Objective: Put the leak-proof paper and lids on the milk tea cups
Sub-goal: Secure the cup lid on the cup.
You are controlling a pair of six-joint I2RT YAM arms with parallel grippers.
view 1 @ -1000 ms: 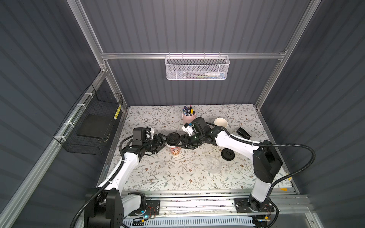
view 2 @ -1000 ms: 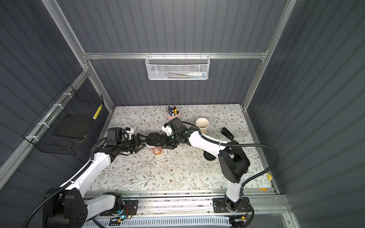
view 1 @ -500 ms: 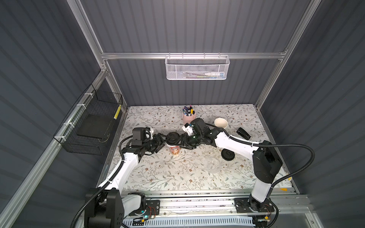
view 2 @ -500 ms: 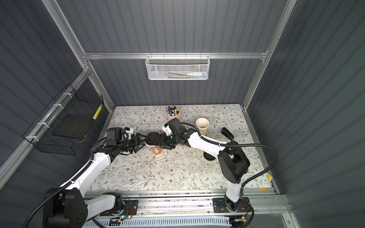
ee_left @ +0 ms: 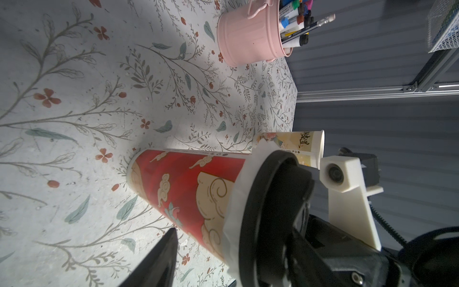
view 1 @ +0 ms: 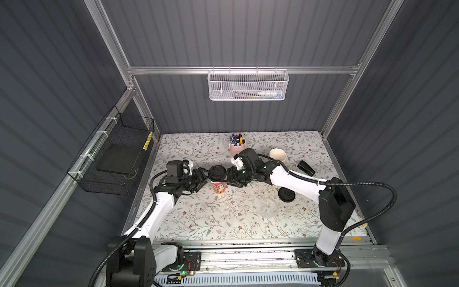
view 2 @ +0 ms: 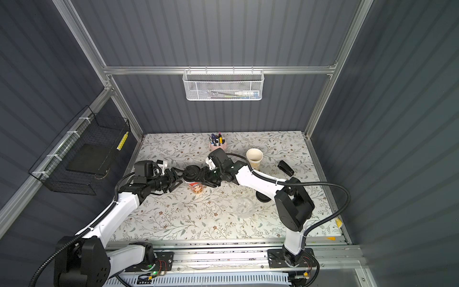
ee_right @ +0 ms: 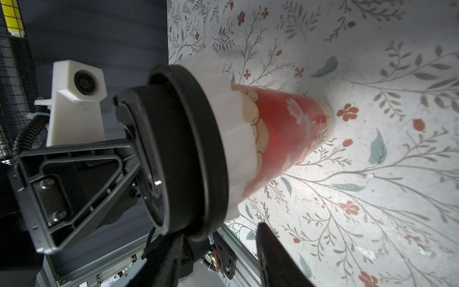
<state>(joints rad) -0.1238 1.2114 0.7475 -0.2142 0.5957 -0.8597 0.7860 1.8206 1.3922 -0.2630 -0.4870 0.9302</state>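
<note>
In both top views the red cup (view 1: 219, 188) is standing on the bench (view 1: 198, 223) under a black lid (view 1: 216, 172), left jaws and right jaws meeting at it from either side; the cream cup (view 1: 278, 155) is sitting far right and a loose film sheet (view 1: 267, 208) is lying near right. In the left wrist view film (ee_left: 237, 198) is sticking out under the lid, and the left jaws are standing open, lower finger (ee_left: 154, 263) clear of the cup. In the right wrist view the right jaws are gaping too, lower finger (ee_right: 275, 261) clear

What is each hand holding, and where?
The left hand and right hand meet opposite edges of the lid on the red cup; grip cannot be told.
</note>
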